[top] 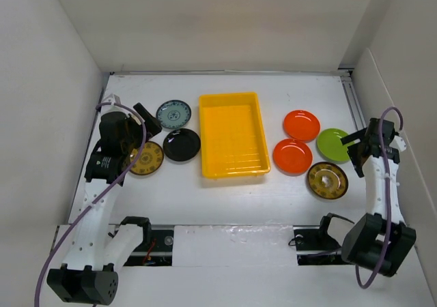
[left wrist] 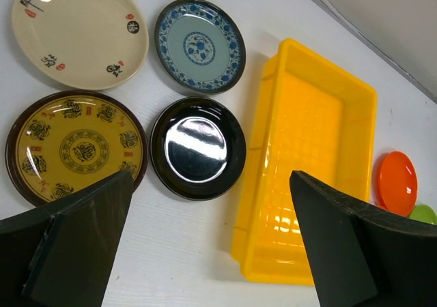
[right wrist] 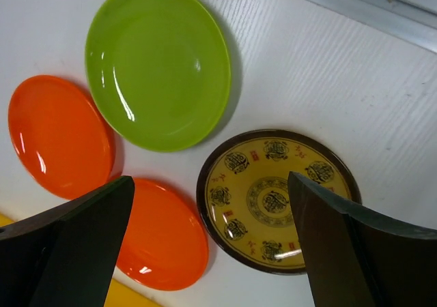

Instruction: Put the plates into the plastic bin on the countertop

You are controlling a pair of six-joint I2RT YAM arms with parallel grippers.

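Bin [top: 232,136], yellow, sits empty at mid countertop [top: 273,198]. Left gripper [left wrist: 212,198], jaws wide and holding nothing, hangs over black plate [left wrist: 198,149] and gold-brown plate [left wrist: 75,147]; teal plate [left wrist: 199,45] and cream plate [left wrist: 78,31] lie beyond. Right gripper [right wrist: 210,191], likewise spread and empty, hangs over second gold-brown plate [right wrist: 276,201], green plate [right wrist: 157,65] and orange plates [right wrist: 58,136]. White walls [top: 205,20] enclose the surface.

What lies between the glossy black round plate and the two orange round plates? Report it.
The shallow rectangular yellow plastic bin, empty, as the top view shows.
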